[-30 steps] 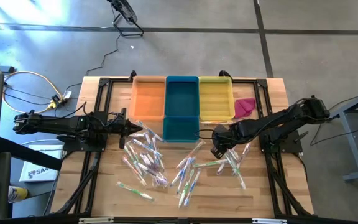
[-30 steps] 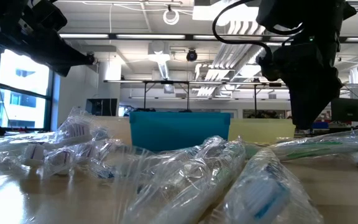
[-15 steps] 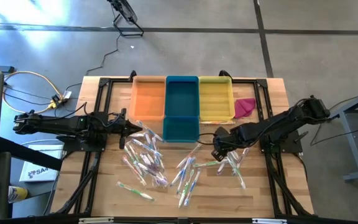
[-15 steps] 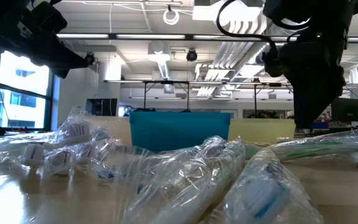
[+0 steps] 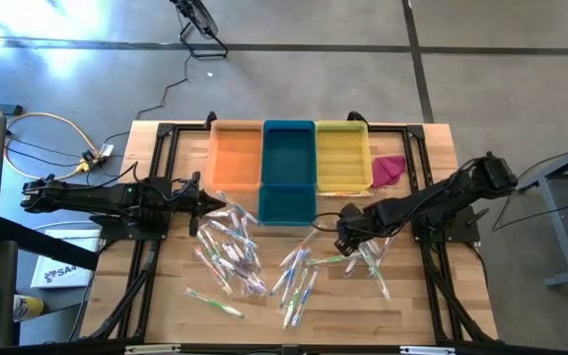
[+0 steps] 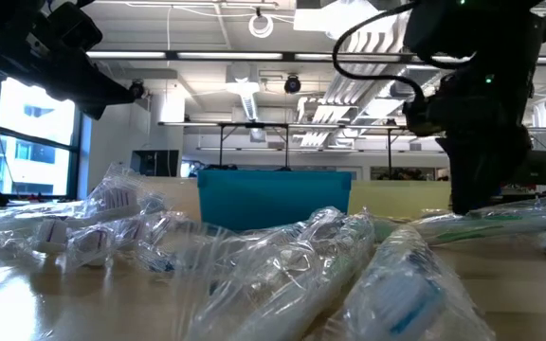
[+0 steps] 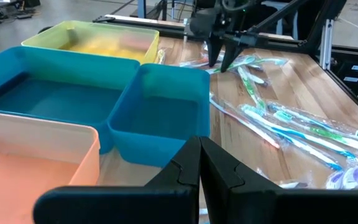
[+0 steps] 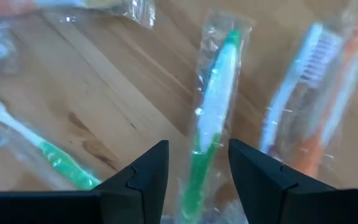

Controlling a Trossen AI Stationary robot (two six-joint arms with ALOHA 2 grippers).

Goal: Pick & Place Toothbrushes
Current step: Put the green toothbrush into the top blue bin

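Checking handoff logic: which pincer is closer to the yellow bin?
Right. The right pincer hovers open over the wrapped toothbrushes just in front of the yellow bin. The left pincer, shut, sits at the far side, in front of the orange bin.

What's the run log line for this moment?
right gripper: jaws open, straddling green toothbrush, not gripped | left gripper: shut, waiting in front of the orange tray | trays: no toothbrush seen inside
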